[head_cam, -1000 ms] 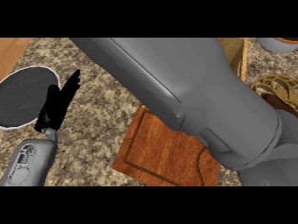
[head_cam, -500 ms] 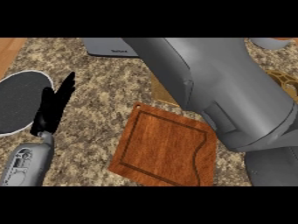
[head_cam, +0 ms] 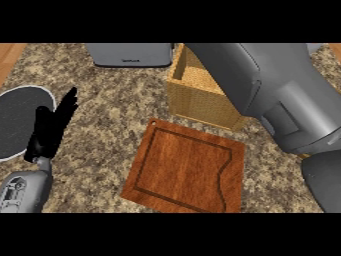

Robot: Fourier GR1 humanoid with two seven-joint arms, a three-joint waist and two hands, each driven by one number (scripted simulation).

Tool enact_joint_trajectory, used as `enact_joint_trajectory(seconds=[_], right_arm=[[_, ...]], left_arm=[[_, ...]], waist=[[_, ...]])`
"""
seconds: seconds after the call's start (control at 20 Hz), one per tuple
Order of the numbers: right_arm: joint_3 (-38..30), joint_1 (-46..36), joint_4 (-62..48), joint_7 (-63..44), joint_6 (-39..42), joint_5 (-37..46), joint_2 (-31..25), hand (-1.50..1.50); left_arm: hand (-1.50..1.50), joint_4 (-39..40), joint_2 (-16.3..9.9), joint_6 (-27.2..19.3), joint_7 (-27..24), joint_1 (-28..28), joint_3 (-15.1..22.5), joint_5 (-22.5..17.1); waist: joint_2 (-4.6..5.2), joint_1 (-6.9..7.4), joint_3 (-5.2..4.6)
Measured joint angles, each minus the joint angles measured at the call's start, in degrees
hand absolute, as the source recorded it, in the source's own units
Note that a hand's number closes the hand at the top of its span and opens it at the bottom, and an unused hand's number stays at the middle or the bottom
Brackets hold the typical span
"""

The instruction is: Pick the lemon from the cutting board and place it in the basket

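The wooden cutting board (head_cam: 188,170) lies bare on the speckled counter (head_cam: 114,100), and no lemon shows anywhere. Just behind it stands the woven tan basket (head_cam: 195,97). My grey right forearm (head_cam: 276,95) crosses over the basket's right side and hides most of its inside. That arm runs out of the picture at the top, so its hand is out of sight. At the left, my left hand (head_cam: 51,131) rests with its black fingers straight and pointing up, holding nothing, well apart from the board.
A dark round plate (head_cam: 7,125) with a white rim lies at the left edge, partly behind my left hand. A grey appliance (head_cam: 129,54) stands at the back, left of the basket. Wood strips border the counter at the far left and far right.
My right forearm has swung to the right, uncovering the whole cutting board and then the basket. The left hand has kept its pose.
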State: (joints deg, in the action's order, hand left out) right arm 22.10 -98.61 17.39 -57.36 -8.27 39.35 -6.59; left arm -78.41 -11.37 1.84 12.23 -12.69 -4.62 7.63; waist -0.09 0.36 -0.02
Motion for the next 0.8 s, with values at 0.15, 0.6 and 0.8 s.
enact_joint_trajectory(seconds=[0.15, 0.6, 0.8], right_arm=[[-0.92, 3.36, 1.42, 2.79, -0.31, -0.16, -1.9, 1.5], [-2.48, 14.22, 6.64, 5.42, -2.19, 0.25, -1.98, 1.5], [-5.98, 17.88, 7.41, 5.53, -6.37, -1.63, -1.88, -1.5]], left_arm=[[0.0, -0.91, 0.25, -0.29, 0.63, -0.07, -0.05, -0.02], [0.0, -2.15, 0.58, -0.2, 1.61, 0.55, 0.08, 0.04], [0.0, -2.04, 0.77, -0.32, 0.66, 1.29, 0.21, 0.39]], waist=[[0.07, 0.03, 0.01], [0.05, -0.09, 0.02], [0.18, 0.09, 0.03]])
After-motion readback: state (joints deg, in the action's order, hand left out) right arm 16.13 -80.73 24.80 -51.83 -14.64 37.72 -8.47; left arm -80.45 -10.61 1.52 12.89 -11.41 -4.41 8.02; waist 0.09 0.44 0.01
